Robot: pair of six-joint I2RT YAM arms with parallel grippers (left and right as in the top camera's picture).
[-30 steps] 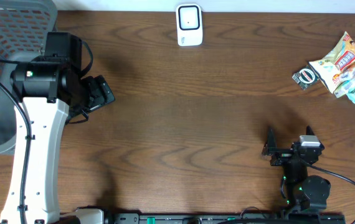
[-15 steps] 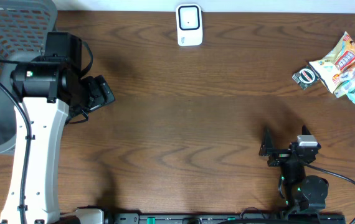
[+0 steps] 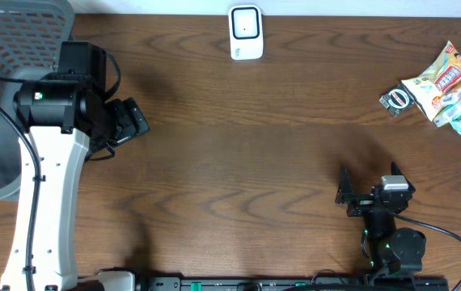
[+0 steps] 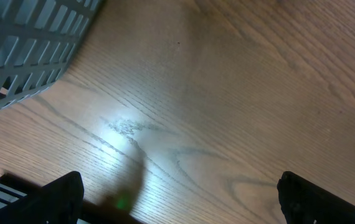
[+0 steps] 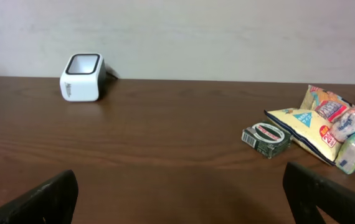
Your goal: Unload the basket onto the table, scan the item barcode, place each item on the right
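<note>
A white barcode scanner (image 3: 246,32) stands at the table's far edge, centre; the right wrist view has the scanner (image 5: 82,77) at far left. A pile of snack packets (image 3: 445,85) with a small green box (image 3: 395,99) beside it lies at far right, and the same green box (image 5: 266,138) and yellow packet (image 5: 308,127) appear in the right wrist view. My right gripper (image 3: 368,182) (image 5: 184,199) is open and empty near the front edge, well short of the items. The left gripper (image 3: 127,121) (image 4: 180,199) is open over bare wood.
A grey mesh basket (image 3: 4,48) fills the far left corner, and the basket's wall (image 4: 28,43) shows in the left wrist view. My white left arm (image 3: 44,186) runs along the left side. Cables lie along the front edge.
My right gripper has barely moved. The left arm and all the objects have stayed put.
</note>
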